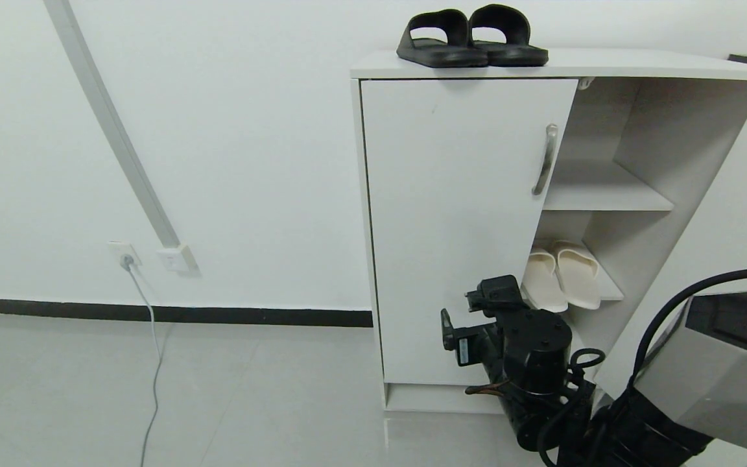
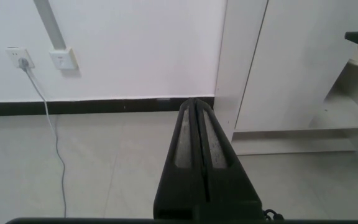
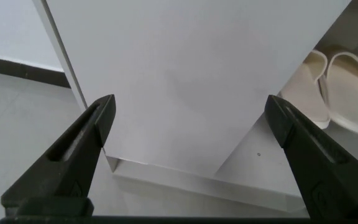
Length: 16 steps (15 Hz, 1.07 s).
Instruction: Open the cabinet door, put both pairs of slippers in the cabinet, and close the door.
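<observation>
1. The left gripper (image 2: 194,109) was found low over the floor (image 2: 104,174), jaws pressed together on nothing; the right gripper (image 3: 190,109), before the cabinet (image 1: 464,227), jaws spread wide and empty.
2. Two white slippers (image 1: 561,279), one pair, were seen inside on the lower shelf (image 1: 610,290).
3. Two black slippers (image 1: 471,39), the second pair, were seen on the cabinet top; these, it was judged, must be grasped next.
</observation>
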Available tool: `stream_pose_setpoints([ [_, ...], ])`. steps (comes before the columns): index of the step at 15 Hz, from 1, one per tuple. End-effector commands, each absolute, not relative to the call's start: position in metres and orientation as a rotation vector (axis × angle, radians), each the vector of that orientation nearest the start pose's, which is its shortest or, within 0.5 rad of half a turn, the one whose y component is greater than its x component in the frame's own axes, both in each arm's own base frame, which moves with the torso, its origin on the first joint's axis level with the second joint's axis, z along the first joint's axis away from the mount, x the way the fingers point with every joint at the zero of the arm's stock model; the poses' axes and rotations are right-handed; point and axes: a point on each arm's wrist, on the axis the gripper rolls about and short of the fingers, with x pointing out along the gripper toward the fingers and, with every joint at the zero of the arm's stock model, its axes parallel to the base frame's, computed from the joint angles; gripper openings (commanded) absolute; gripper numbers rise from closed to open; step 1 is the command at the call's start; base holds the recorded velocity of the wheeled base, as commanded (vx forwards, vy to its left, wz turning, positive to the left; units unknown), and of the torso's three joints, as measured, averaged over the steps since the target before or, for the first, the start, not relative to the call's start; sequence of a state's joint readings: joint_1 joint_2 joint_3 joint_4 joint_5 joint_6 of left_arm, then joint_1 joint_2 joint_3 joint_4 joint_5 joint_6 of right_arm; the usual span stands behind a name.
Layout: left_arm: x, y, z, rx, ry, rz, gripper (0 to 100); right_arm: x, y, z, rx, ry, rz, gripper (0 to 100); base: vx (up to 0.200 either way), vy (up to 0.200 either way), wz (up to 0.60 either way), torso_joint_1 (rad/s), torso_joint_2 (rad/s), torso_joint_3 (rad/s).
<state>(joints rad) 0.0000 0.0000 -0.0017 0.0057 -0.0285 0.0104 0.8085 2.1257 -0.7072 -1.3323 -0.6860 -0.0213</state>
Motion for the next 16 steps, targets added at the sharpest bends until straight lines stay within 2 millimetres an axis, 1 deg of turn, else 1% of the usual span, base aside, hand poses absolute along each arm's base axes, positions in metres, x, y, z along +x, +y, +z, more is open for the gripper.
stream_pose_setpoints([
  [1, -0.0228, -0.0006, 0.0753, 0.011, 0.006, -0.028, 0, 0.2564, 0.2479, 0.0861, -0.078, 0.06, 0.123, 100, 0.0, 0.0, 0.0, 0.0, 0.0, 0.0],
  [6, -0.0228, -0.0006, 0.0753, 0.011, 0.006, -0.028, 0, 0.2584, 0.249, 0.0891, -0.056, 0.039, 0.117, 100, 0.0, 0.0, 0.0, 0.0, -0.01, -0.011],
  [9, -0.0228, -0.0007, 0.0753, 0.014, 0.006, -0.029, 0, 0.2581, 0.2487, 0.0897, -0.054, 0.037, 0.117, 100, 0.0, 0.0, 0.0, 0.004, -0.18, -0.303],
  [13, -0.0228, -0.0007, 0.0753, 0.012, 0.006, -0.029, 0, 0.2581, 0.2487, 0.0895, -0.058, 0.038, 0.117, 100, 0.0, 0.0, 0.0, 0.034, -0.49, -0.368],
  [16, -0.0228, -0.0006, 0.0753, 0.012, 0.006, -0.028, 0, 0.2579, 0.2478, 0.0886, -0.061, 0.042, 0.115, 100, 0.0, 0.0, 0.0, 0.102, -0.46, -0.354],
])
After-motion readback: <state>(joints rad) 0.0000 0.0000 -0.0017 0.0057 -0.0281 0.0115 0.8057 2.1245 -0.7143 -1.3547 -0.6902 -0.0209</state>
